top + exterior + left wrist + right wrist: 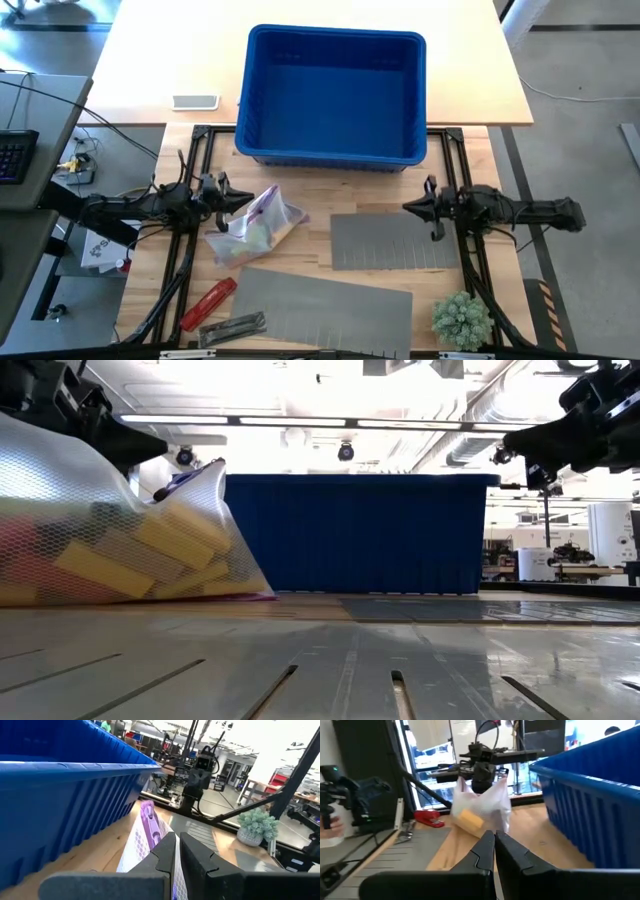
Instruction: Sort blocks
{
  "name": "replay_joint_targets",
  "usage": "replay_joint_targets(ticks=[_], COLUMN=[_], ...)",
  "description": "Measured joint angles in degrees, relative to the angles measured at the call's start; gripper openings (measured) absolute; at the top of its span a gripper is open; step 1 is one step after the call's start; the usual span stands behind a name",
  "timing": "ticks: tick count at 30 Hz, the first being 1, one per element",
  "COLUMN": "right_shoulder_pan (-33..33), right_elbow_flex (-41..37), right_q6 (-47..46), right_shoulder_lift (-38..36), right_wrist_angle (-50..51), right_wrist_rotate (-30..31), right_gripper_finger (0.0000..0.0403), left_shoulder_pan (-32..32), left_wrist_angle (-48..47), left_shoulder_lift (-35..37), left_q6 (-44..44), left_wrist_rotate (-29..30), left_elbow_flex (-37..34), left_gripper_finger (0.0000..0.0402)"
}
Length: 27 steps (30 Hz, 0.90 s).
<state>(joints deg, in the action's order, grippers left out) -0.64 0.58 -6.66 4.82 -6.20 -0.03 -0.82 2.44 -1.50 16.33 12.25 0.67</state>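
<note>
A pale wooden table (150, 265) is carrying 2 grey slotted mats (395, 242), with a white desk beyond at 12 o'clock and a bright workshop hall showing behind in the low view. A blue bin (335, 95) is sitting at 12 o'clock; its inside is looking bare. A clear mesh-patterned bag (255, 225) is lying left of centre, holding the blocks (150, 555), yellow and tan bars piled against its wall. The left gripper (240, 200) is hanging above the bag near its purple zip strip (149, 822), jaws nearly together. The right gripper (410, 207) is hanging at 3 o'clock, jaws pressed together on nothing. A red tool (207, 303) is lying at 7 o'clock, a small potted plant (462, 320) at 5 o'clock.
</note>
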Motion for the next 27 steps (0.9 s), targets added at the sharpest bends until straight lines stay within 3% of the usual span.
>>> replay_joint_targets(ticks=[4,11,17,27], right_shoulder_pan=[3.3,4.6,4.6,4.6], right_elbow_flex=[0.0,0.0,0.0,0.0], right_q6=[1.4,-7.9,-8.3,-8.3], right_shoulder_lift=[0.0,0.3,0.6,0.6], right_wrist_angle=[0.3,5.1,5.5,5.5], right_wrist_rotate=[-1.5,-3.5,-0.3,-0.1], right_gripper_finger=[0.0000,0.0000,0.0000,0.0000], left_shoulder_pan=[0.0,0.0,0.0,0.0], left_wrist_angle=[0.1,0.0,0.0,0.0], left_shoulder_lift=[0.0,0.0,0.0,0.0], left_q6=[0.0,0.0,0.0,0.0], left_wrist_rotate=[0.4,0.3,0.3,0.3], left_elbow_flex=[0.0,0.0,0.0,0.0], left_gripper_finger=[0.0007,0.0007,0.0007,0.0007])
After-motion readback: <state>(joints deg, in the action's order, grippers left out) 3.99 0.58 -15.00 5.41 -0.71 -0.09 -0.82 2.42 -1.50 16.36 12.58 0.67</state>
